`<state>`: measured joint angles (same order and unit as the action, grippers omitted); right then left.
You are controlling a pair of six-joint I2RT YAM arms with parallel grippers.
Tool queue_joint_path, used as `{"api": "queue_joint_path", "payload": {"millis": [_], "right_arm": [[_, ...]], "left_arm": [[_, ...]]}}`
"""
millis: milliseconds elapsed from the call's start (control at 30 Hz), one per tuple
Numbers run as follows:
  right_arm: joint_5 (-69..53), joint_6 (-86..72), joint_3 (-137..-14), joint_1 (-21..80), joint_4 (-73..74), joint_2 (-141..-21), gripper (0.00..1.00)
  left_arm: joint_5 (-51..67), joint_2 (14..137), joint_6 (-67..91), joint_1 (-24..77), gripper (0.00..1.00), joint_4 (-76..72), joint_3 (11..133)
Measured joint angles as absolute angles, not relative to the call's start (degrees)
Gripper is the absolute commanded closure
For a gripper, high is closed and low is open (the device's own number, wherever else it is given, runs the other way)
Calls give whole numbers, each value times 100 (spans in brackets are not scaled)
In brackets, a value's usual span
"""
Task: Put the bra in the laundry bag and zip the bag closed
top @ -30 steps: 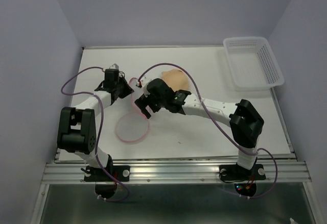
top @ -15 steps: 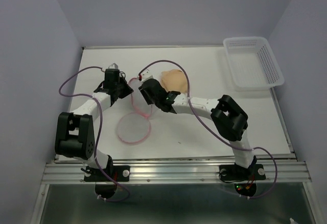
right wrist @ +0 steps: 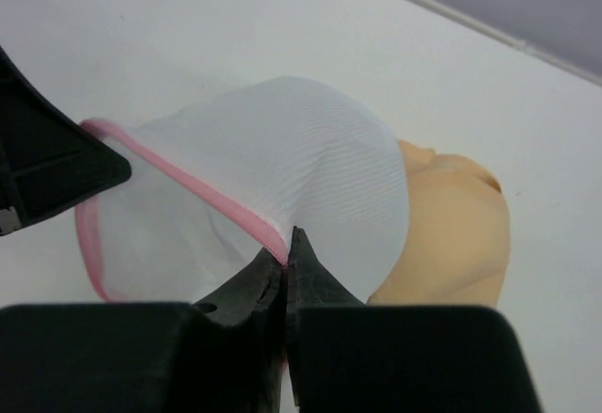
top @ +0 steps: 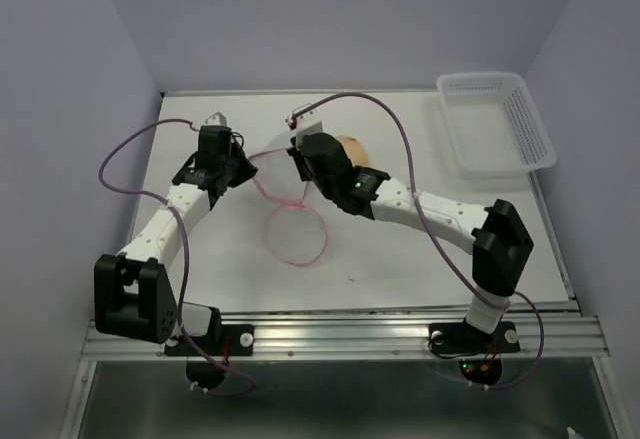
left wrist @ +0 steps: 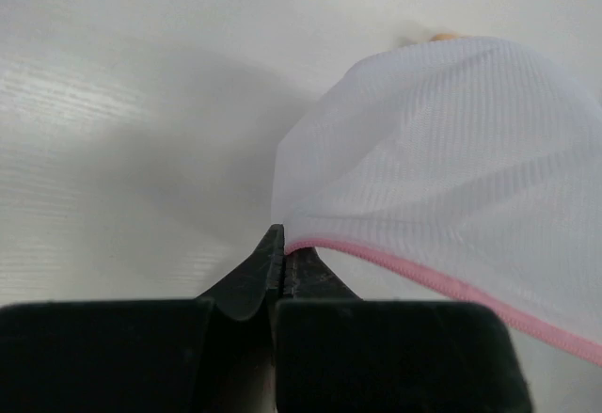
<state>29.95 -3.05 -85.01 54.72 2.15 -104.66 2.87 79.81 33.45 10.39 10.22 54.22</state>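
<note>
The laundry bag (top: 297, 235), white mesh with a pink rim, hangs between both grippers, and its lower ring rests on the table. My left gripper (top: 246, 166) is shut on the pink rim at the bag's left edge (left wrist: 442, 168). My right gripper (top: 298, 172) is shut on the rim on the opposite side, its tips (right wrist: 290, 248) pinching the pink band of the bag (right wrist: 282, 150). The tan-peach bra (right wrist: 453, 234) lies on the table just behind the bag, outside it. From above, the bra (top: 352, 146) is partly hidden by the right arm.
A white plastic lattice basket (top: 541, 135) stands at the back right corner. Purple cables loop over both arms. The left gripper's black finger (right wrist: 47, 168) shows at the left of the right wrist view. Walls enclose the table on three sides.
The right gripper went from open to shut, closing on the bag's pink rim. The right arm reached farther back, and the bag's ring shifted right with it.
</note>
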Motion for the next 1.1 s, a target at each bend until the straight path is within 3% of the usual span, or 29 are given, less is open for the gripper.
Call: {"api": "queue_joint_path", "payload": {"millis": [33, 67, 133, 267, 300, 367, 800, 1100], "right_arm": [[2952, -296, -8538, 5472, 226, -10291, 99], [2888, -301, -8611, 5478, 248, -10112, 99], [2818, -327, -8720, 5476, 257, -9883, 99], [2648, -565, -8858, 5476, 309, -9636, 99], [2606, -661, -8879, 5476, 364, -9638, 99], [2550, -799, -8879, 5476, 469, -9688, 99], [2290, -1710, -9679, 5349, 1540, -11255, 99], [2355, -1822, -10121, 5247, 1653, -11297, 99]], "left_arm": [[270, 7795, 3341, 1090, 91, 1098, 5553], [246, 7607, 3328, 1153, 76, 1192, 5754], [106, 7336, 3288, 1234, 55, 1236, 6031], [-279, 6982, 3277, 1264, 35, 1356, 6344], [-314, 6965, 3282, 1264, 21, 1378, 6346], [-344, 6997, 3310, 1260, 12, 1507, 6320], [231, 6497, 3951, 1304, 4, 1271, 4182], [427, 4910, 4884, 1352, 1, 882, 2895]]}}
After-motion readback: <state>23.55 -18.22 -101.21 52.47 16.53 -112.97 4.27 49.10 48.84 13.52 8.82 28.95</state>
